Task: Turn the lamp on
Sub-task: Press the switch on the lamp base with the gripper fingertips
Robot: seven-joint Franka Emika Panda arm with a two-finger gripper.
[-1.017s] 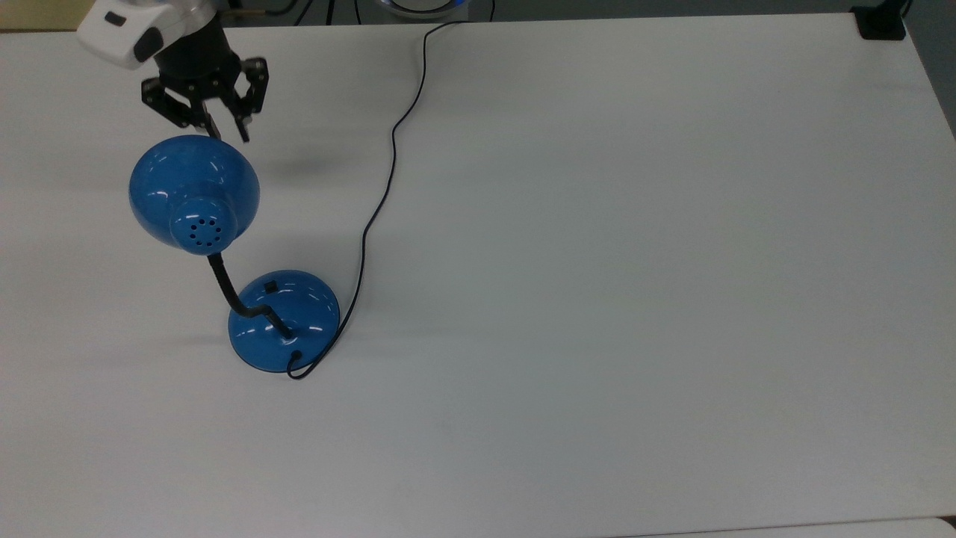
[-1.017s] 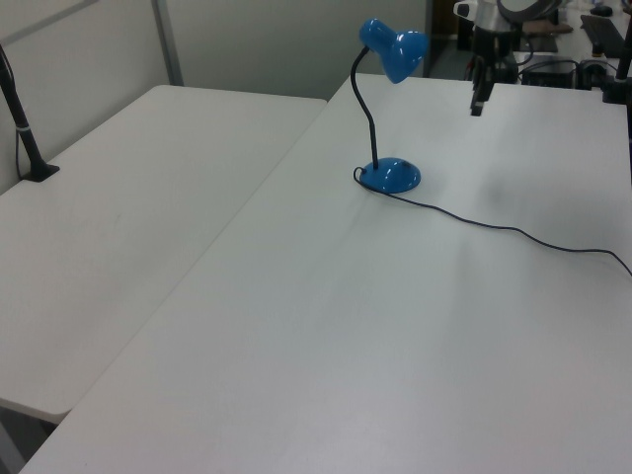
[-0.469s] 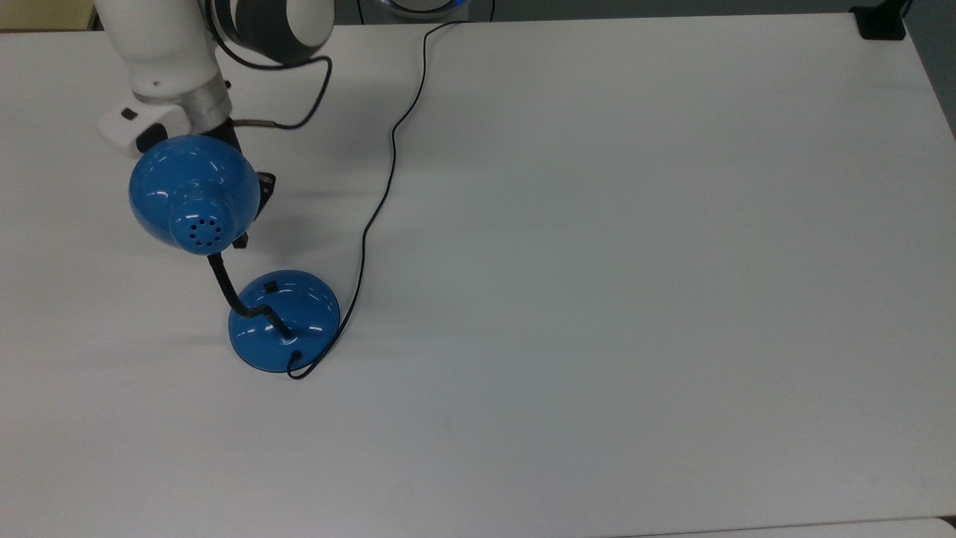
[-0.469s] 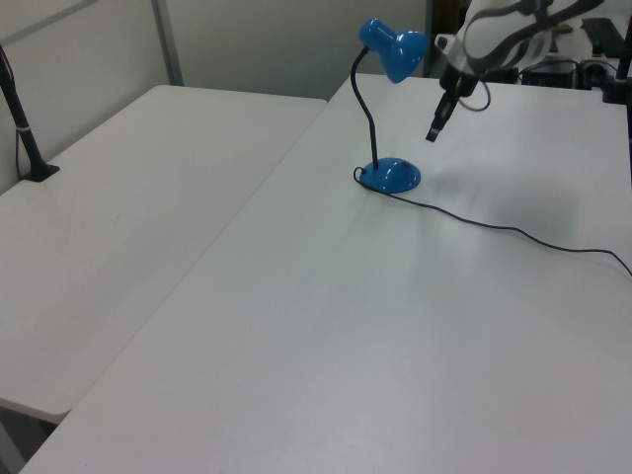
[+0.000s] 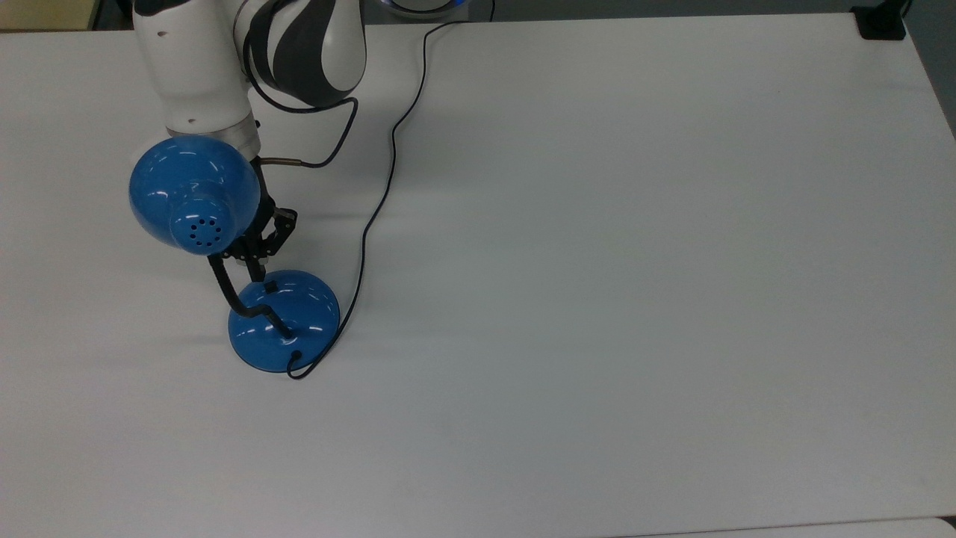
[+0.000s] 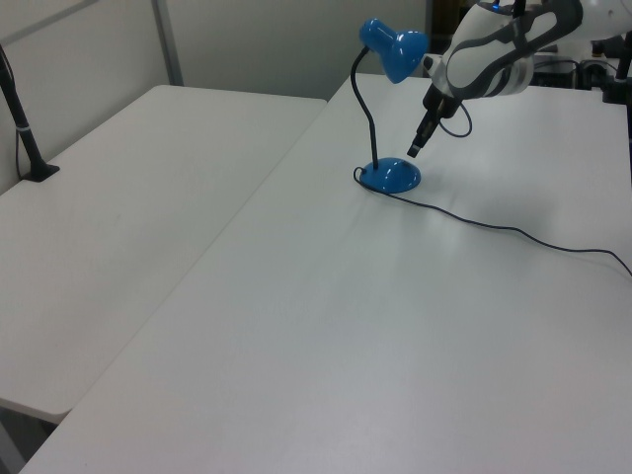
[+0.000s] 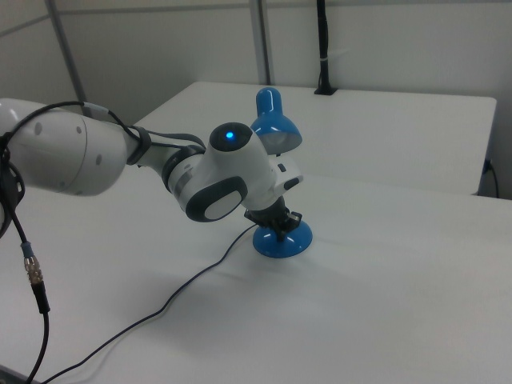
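Observation:
The lamp stands at the top view's left, with its blue dome shade (image 5: 187, 187) on a black gooseneck (image 5: 228, 288) over the round blue base (image 5: 299, 314). A small black switch (image 5: 270, 285) sits on the base's far side. My gripper (image 5: 260, 270) reaches down beside the shade, shut with nothing held, its tip just above the switch. In the left view the gripper (image 6: 414, 151) hangs just over the base (image 6: 390, 176). In the right view the gripper (image 7: 282, 232) meets the base (image 7: 286, 244) below the shade (image 7: 272, 124).
The lamp's black cord (image 5: 388, 164) runs from the base to the table's far edge. My white arm (image 5: 202, 75) leans over the table behind the shade. A black clamp (image 5: 881, 22) sits at the top view's right corner. A second table (image 6: 118, 197) adjoins in the left view.
My gripper has come down from beyond the shade, passed beside it and moved toward the base, ending just above the switch. The lamp has not moved.

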